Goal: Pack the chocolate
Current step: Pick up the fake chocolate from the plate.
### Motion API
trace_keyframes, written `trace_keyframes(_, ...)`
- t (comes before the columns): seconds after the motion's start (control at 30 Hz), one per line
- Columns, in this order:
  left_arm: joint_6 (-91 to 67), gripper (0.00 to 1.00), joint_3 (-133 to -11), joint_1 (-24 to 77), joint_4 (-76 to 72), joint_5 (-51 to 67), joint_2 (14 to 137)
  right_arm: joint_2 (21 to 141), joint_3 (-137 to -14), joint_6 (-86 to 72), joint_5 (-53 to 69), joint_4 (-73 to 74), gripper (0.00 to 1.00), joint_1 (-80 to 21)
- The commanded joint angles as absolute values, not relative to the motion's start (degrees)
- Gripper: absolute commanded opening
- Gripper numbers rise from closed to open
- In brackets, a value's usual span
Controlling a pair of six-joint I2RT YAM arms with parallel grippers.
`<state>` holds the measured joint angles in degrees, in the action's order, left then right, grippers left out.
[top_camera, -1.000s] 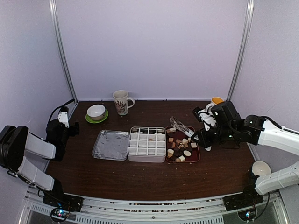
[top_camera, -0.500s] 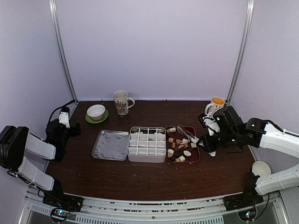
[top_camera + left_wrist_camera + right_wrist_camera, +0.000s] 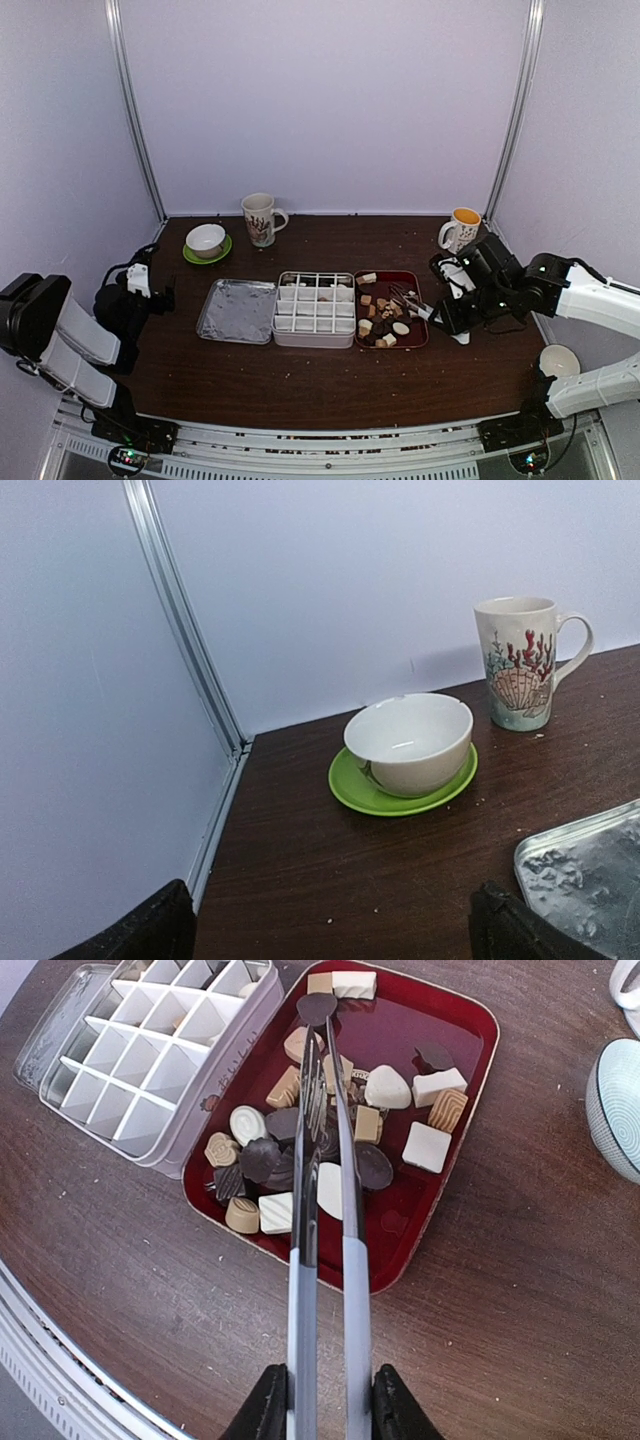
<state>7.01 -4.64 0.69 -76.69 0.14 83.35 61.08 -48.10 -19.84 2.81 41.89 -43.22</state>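
Pieces of chocolate [image 3: 385, 1087] [image 3: 365, 327], dark, tan and white, lie heaped in the dark red tray [image 3: 400, 1225] [image 3: 415, 340], which sits mid-surface, nearer the right edge. Two pale pieces rest at the tray's far rim. The tray's left side is against the white divided box [image 3: 150, 1070] [image 3: 315, 305], and a foil-lined lid [image 3: 237, 310] [image 3: 590, 870] lies just beside the box toward the left edge.

The right claw [image 3: 330, 1405] [image 3: 437, 313] is clamped on the handle end of the metal tongs [image 3: 352, 1290] [image 3: 405, 297], whose two arms run almost together out over the tray. A dark round piece shows at their tips; whether it is pinched I cannot tell.

The left claw [image 3: 330, 935] [image 3: 152, 292] hangs at the left edge of the surface [image 3: 300, 380], fingers spread wide with nothing between them. Toward the far-left corner a white bowl [image 3: 410, 742] [image 3: 205, 240] sits on a green saucer [image 3: 350, 785], with a shell-printed mug [image 3: 520, 660] [image 3: 260, 218] upright near it.
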Motion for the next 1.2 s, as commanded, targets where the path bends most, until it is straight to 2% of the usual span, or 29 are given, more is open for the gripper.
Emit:
trace_keyframes(0.0, 7.81, 0.98, -4.60, 0.20, -85.57, 1.77, 83.67, 60.46, -49.08, -20.80, 2.27, 43.05, 0.28, -42.79)
trace_keyframes(0.17, 8.15, 0.98, -5.89, 0.18, -82.30, 2.45, 82.97, 61.01, -49.73, -21.36, 1.49, 44.20, 0.28, -42.55)
trace_keyframes(0.27, 8.29, 0.98, -9.30, 0.22, -74.48, 2.13, 81.63, 60.92, -49.91, -21.47, 1.24, 44.09, 0.28, -42.42)
trace_keyframes(0.43, 3.46, 0.98, -17.50, 0.20, -60.45, -10.04, 81.57, 60.91, -50.18, -21.53, 1.26, 44.11, 0.28, -42.28)
trace_keyframes(1.17, 3.15, 0.98, -17.73, 0.18, -60.73, -10.81, 81.79, 66.01, -50.66, -21.03, 2.75, 48.92, 0.30, -40.52)
